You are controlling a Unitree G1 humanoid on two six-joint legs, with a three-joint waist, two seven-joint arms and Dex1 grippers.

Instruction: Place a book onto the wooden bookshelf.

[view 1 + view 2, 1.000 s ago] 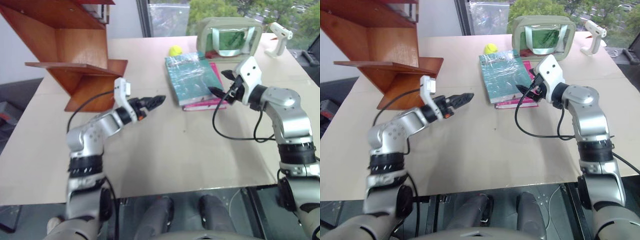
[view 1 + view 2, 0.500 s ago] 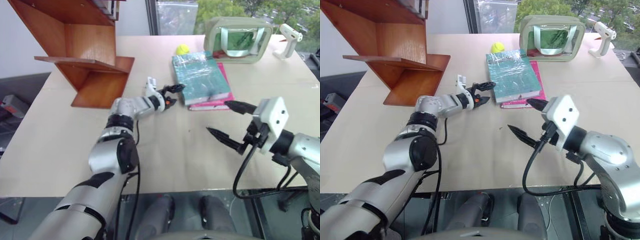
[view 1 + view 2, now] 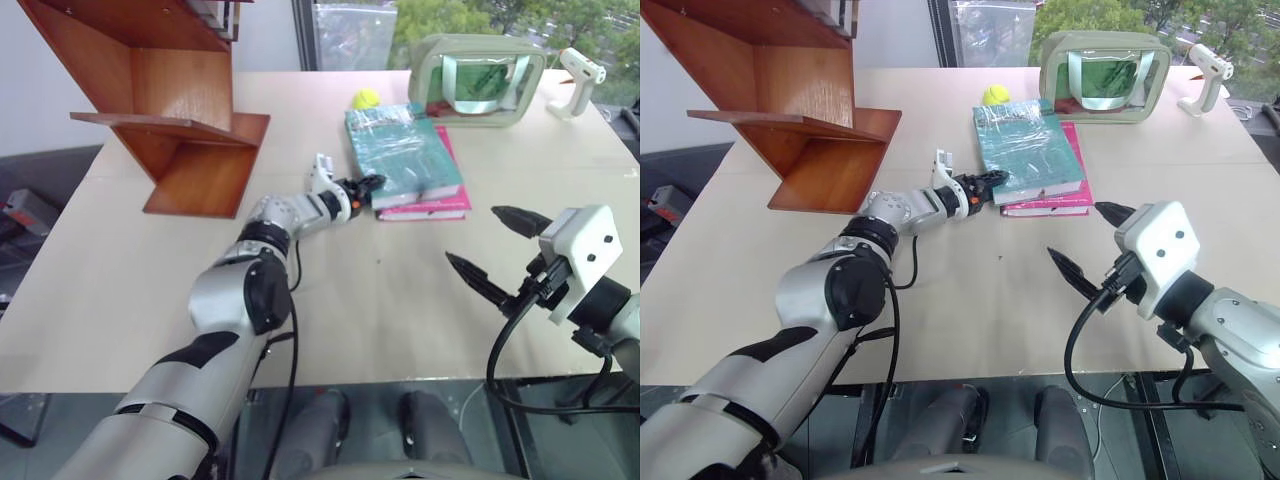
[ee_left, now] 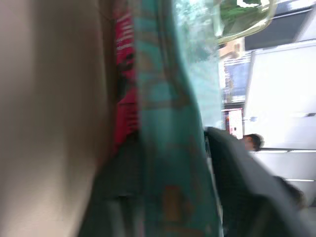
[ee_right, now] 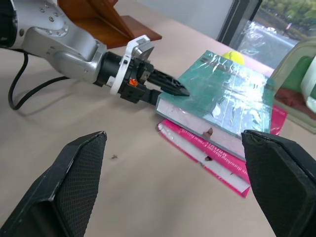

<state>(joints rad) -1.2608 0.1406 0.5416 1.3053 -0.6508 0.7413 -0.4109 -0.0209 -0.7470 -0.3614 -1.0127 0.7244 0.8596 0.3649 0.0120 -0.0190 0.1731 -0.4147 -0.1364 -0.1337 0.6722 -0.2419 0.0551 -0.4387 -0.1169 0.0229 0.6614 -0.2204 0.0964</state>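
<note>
Right now my left gripper has its two black fingers closed narrow on the near left corner of the teal book, one finger on the cover and the other under the page edge, as the right wrist view shows. That book lies flat on top of a thinner pink book, and both rest on the pale table. My right gripper hangs above the table's near right part, well apart from the books, with its fingers spread wide and nothing between them. Just beyond the books sit a yellow ball and a green see-through pouch, with a white glue gun at the far right corner. My wooden bookshelf stands at the far left of the table, well apart from the teal book.
</note>
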